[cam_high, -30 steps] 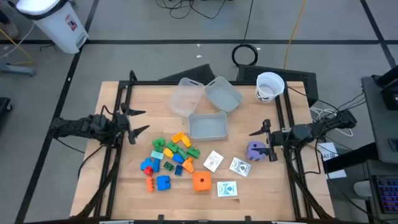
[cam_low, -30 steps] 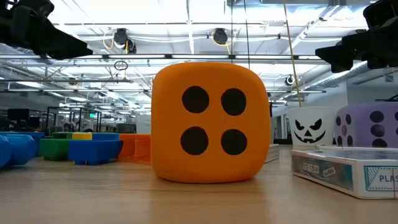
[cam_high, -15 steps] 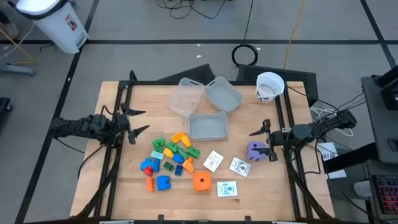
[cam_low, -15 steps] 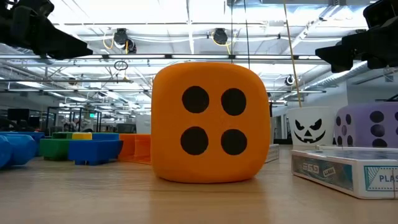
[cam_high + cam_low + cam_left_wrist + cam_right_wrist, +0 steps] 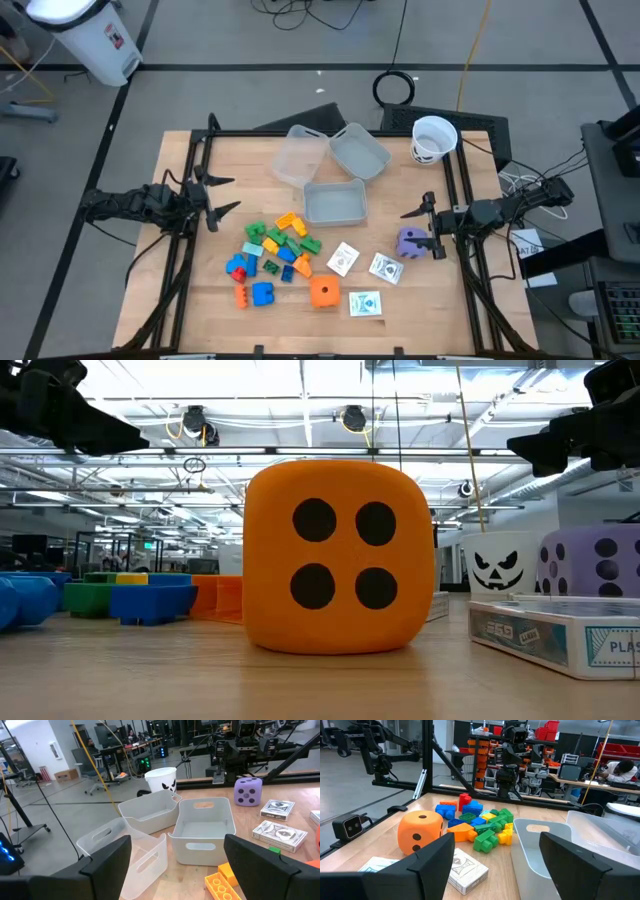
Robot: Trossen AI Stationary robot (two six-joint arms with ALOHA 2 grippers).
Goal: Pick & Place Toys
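Hard, glossy plastic in the blocks (image 5: 272,253): light, stiff, likely slippery on the flat faces, so best pinched across two parallel sides, one at a time from the edge of the heap rather than its tangled middle. Heaped left of centre on the tabletop (image 5: 190,300), in front of the bins. Too jumbled for a sure tally; roughly a dozen or more, in blue, green, orange, yellow and red.

Two dice. Orange die (image 5: 323,291) just right of the blocks, near the front edge; purple die (image 5: 410,241) farther right, just beside the right end effector (image 5: 419,229). Probably soft and very light; broad, so to be taken across opposite flat faces with the fingers well spread.

Three boxed decks of cards (image 5: 364,272), white and patterned, between the dice. Box-shaped, thick enough to grip by the sides; better gripped by the short edges.

Three bins, one clear and two light grey, behind the toys, nothing in them. One white cup (image 5: 434,137) at the far right corner.

Left end effector (image 5: 213,197) at the left side, near the blocks, spread wide and holding nothing. Right one also apart, nothing between the fingers.
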